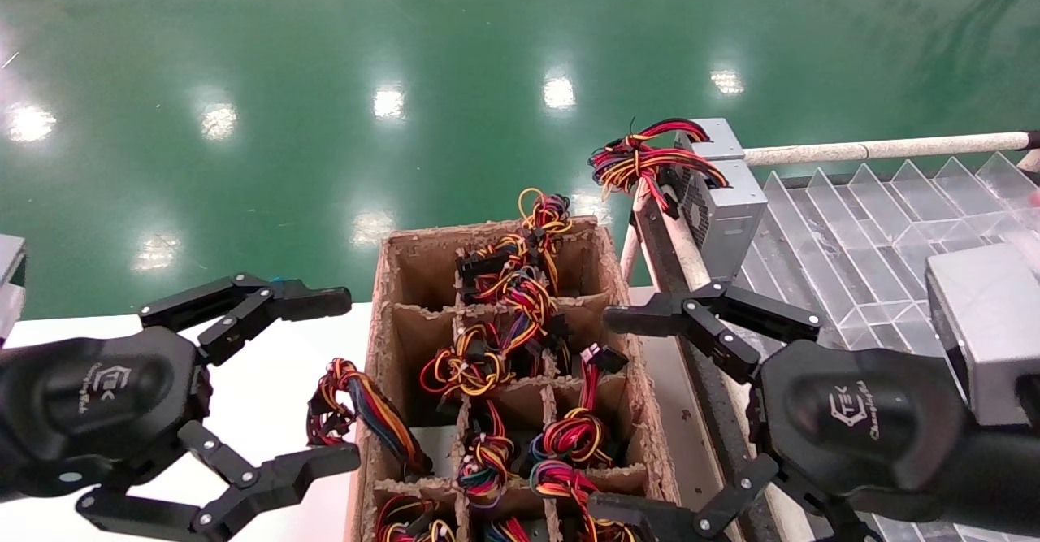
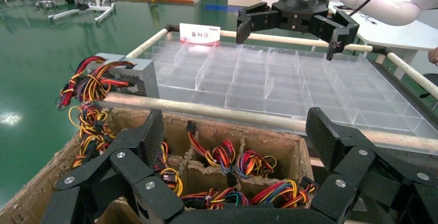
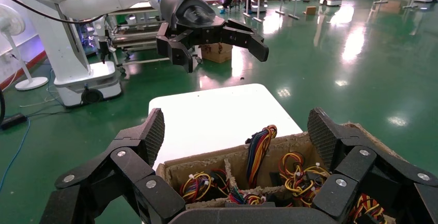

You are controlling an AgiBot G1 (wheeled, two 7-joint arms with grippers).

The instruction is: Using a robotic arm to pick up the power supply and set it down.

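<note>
The power supply (image 1: 725, 205) is a grey metal box with a honeycomb vent side. It sits at the far left corner of a clear divided tray (image 1: 877, 217), and its red, yellow and orange wires (image 1: 642, 156) spill over the rail. It also shows in the left wrist view as the power supply (image 2: 135, 74). My right gripper (image 1: 609, 416) hangs open over the right edge of the cardboard box (image 1: 422, 237), below and short of the supply, holding nothing. My left gripper (image 1: 337, 379) is open and empty over the white table (image 1: 268, 355), left of the box.
The divided cardboard box (image 2: 232, 126) holds several coloured wire bundles with black plugs. The grey box (image 1: 987, 323) shape at the right edge is part of my right arm. A pale rail (image 1: 877, 149) borders the tray. Glossy green floor lies beyond.
</note>
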